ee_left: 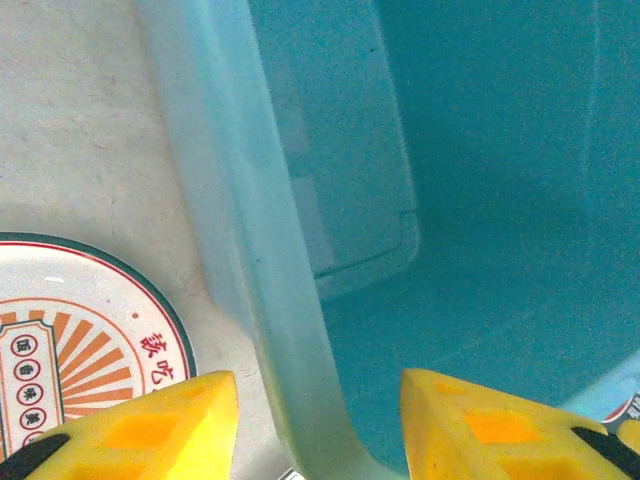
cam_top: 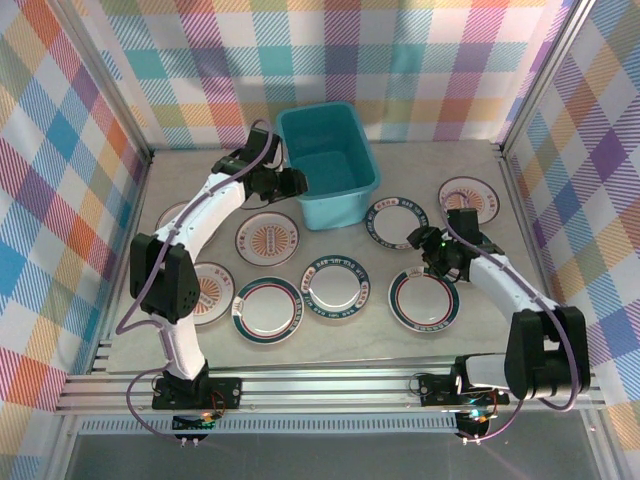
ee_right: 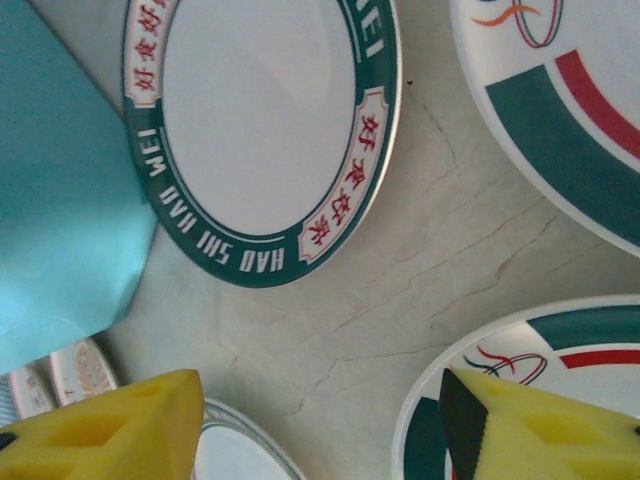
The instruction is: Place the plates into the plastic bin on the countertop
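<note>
plates [cam_top: 333, 286] dot the countertop [cam_top: 330, 342]; we see the left gripper [ee_left: 320, 425] (jaws apart) straddling the plastic bin [ee_left: 250, 200] wall, right gripper [ee_right: 320, 425] agape between plates.

bg: plaid walls [cam_top: 60, 150] | alu rails [cam_top: 330, 385] @ near edge

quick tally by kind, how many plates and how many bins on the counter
plates: 9 (two partly hidden behind the left arm)
plastic bin: 1
total: 10
</note>
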Robot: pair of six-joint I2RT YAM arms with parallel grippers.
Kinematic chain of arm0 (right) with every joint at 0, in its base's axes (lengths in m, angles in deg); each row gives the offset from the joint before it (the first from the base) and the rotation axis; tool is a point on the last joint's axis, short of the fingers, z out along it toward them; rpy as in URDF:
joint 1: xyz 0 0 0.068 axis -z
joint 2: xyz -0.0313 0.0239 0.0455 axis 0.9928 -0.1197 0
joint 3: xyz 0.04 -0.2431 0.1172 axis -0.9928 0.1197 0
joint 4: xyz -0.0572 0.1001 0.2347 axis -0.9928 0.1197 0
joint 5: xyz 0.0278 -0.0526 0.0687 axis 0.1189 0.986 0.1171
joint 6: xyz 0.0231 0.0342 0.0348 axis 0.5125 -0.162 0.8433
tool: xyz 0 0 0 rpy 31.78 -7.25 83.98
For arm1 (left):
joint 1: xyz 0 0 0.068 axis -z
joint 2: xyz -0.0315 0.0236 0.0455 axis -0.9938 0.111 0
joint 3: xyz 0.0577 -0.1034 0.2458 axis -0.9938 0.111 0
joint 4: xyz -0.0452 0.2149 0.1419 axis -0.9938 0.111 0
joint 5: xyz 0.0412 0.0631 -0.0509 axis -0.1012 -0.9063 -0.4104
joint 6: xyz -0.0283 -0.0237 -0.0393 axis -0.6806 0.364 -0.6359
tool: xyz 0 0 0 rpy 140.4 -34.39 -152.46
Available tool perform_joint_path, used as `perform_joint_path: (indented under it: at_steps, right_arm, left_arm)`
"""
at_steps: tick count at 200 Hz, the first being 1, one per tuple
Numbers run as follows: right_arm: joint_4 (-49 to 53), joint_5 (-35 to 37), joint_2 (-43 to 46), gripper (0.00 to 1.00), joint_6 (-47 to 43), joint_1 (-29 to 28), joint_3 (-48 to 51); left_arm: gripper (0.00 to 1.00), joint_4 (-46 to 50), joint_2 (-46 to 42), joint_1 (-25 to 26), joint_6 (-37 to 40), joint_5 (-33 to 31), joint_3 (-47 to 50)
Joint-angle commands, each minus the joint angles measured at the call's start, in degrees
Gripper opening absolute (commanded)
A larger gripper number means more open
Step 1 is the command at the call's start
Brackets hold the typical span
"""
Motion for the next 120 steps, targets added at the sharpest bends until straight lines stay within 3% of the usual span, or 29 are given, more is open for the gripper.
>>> perform_joint_path:
  at_steps: [1, 120]
  right_arm:
    - [-2.5, 3.2, -1.6, 0.63, 2.5, -0.8, -1.5]
    - [-2.8, 8.6, -11.8, 0.61, -1.2, -0.7, -8.1]
  left_arm:
    - [0.47, 2.2, 1.6, 0.6, 1.4, -0.3, -2.1]
    - [0.28, 5.7, 2.8, 0.4, 3.9, -2.0, -6.4]
